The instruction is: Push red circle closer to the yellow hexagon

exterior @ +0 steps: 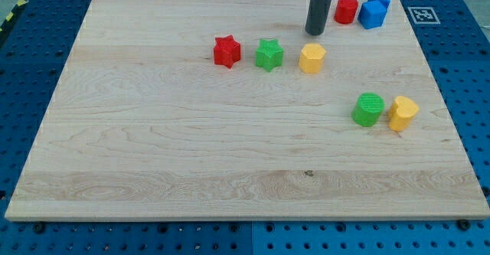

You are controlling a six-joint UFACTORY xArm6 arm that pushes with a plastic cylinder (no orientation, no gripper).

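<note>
My tip point(315, 33) between red circle point(346, 10) and yellow hexagon point(311, 57), apart from both; no jaws, only a rod.

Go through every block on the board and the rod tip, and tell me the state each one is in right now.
my tip: on the board, left of the red circle, touching no block
red circle: upright, beside the blue blocks
blue blocks: two, touching
yellow hexagon: flat, alone
green star: flat
red star: flat
green circle: upright
yellow block: close beside the green circle
</note>
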